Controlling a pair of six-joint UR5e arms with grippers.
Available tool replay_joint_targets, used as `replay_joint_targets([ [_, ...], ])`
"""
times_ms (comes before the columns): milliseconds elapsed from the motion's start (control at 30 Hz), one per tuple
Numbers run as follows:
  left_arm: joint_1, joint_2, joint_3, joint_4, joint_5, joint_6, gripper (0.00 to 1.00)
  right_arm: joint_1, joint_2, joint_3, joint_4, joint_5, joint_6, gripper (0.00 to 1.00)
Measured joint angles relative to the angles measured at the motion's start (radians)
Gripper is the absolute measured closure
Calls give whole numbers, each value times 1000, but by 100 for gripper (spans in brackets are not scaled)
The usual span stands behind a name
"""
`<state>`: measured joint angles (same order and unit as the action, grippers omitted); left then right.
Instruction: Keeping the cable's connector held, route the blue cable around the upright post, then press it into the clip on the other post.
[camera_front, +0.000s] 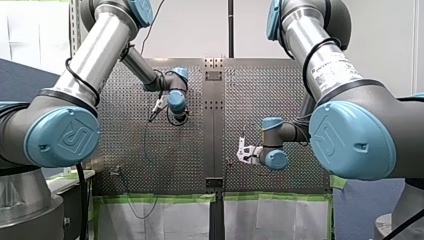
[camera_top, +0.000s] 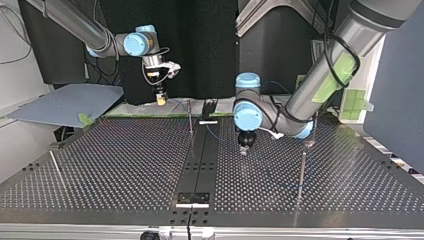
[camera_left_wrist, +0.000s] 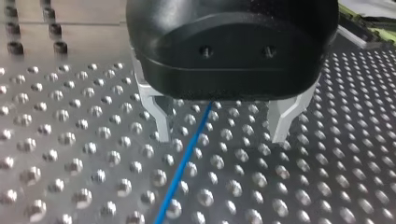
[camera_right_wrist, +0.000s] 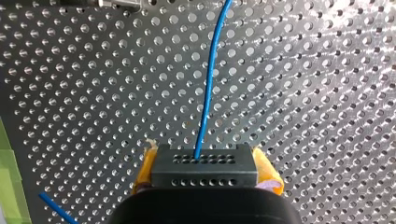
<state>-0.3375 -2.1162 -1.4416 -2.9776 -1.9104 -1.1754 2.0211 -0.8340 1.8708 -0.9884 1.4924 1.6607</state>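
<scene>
The blue cable (camera_left_wrist: 184, 163) lies on the perforated table and runs between the metal fingers (camera_left_wrist: 161, 123) of my left gripper (camera_left_wrist: 219, 135). That gripper is open and hangs low over the table without touching the cable. My right gripper (camera_right_wrist: 203, 154) is shut on the black connector block (camera_right_wrist: 204, 170), its yellow pads (camera_right_wrist: 268, 175) on either side. The cable (camera_right_wrist: 208, 84) leaves the block and runs ahead over the table. In the top view my right gripper (camera_top: 161, 100) is near the far edge and my left gripper (camera_top: 244, 147) near the middle.
A thin upright post (camera_top: 190, 117) stands between the two grippers and another post (camera_top: 302, 167) stands nearer, at the top view's right. A rod (camera_top: 56, 167) leans at the left. A dark centre strip (camera_top: 200, 160) divides the table. Green tape lines the far edge.
</scene>
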Motion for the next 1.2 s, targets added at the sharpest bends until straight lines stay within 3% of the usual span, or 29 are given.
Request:
replay_joint_targets([
  [400, -26, -32, 0, 14, 19, -35, 0, 2, 0, 0, 0, -7, -2, 100],
  [600, -47, -57, 1, 45, 52, -78, 0, 4, 0, 0, 3, -8, -6, 100],
  [1000, -98, -95, 0, 54, 82, -127, 0, 14, 0, 0, 34, -4, -40, 100],
  [1200, -124, -113, 0, 55, 99, -132, 0, 21, -2, 0, 56, -4, -72, 100],
])
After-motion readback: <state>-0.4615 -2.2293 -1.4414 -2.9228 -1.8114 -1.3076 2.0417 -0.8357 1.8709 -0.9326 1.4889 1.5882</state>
